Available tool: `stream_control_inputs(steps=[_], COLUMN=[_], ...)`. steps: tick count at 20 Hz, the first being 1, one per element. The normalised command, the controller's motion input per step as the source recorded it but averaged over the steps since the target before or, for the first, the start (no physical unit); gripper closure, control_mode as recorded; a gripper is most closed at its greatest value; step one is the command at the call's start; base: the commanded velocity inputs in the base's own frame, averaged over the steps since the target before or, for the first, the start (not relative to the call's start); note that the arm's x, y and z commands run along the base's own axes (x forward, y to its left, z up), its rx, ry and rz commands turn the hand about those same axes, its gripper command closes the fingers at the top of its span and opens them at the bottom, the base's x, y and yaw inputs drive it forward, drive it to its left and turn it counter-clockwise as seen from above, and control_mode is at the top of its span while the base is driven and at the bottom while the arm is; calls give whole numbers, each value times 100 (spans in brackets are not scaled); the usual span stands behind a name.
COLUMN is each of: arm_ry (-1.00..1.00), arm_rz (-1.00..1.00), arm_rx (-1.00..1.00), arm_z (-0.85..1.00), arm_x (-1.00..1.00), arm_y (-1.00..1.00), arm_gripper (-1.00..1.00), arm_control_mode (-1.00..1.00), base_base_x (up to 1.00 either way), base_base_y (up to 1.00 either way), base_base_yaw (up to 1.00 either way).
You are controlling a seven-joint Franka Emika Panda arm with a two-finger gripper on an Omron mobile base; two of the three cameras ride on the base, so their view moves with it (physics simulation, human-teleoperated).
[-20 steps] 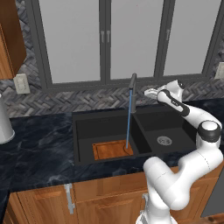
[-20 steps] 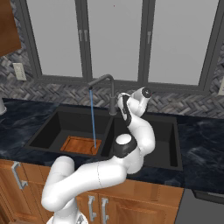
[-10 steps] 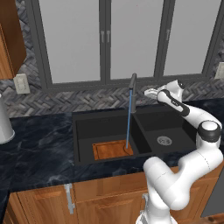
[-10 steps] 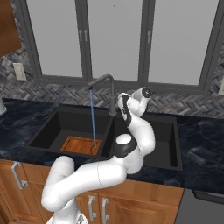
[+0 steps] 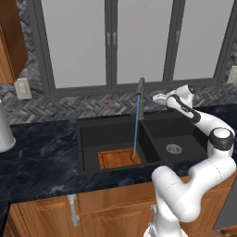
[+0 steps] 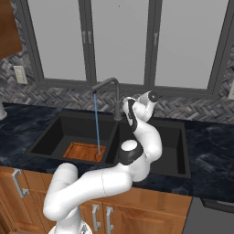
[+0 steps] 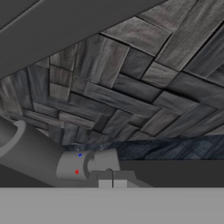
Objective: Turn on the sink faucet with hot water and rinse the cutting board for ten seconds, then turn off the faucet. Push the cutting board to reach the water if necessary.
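A dark marble tabletop (image 5: 41,152) under grey windows carries the sink (image 5: 88,134). In its left basin, the cutting board (image 5: 118,159) lies under the water (image 5: 135,125). The gripper (image 5: 157,97), closed and empty, sits right of the sink faucet (image 6: 109,87), its lever (image 7: 81,165) just ahead.

A kitchen here: black double sink (image 5: 115,132) set in a dark marble tabletop (image 5: 41,157), wooden cabinets (image 5: 46,215), herringbone tile backsplash (image 5: 65,104).
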Motion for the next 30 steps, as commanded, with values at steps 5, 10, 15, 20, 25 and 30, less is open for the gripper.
stream_control_inputs(steps=[5, 10, 15, 20, 25, 30], arm_ry=[0, 0, 0, 0, 0, 0], arm_rz=[0, 0, 0, 0, 0, 0], arm_rx=[0, 0, 0, 0, 0, 0], arm_z=[0, 0, 0, 0, 0, 0], arm_x=[0, 0, 0, 0, 0, 0], arm_y=[0, 0, 0, 0, 0, 0], arm_gripper=[100, 100, 100, 100, 100, 100], arm_control_mode=[-100, -100, -100, -100, -100, -100], base_base_x=[0, 0, 0, 0, 0, 0], base_base_y=[0, 0, 0, 0, 0, 0], base_base_yaw=[0, 0, 0, 0, 0, 0])
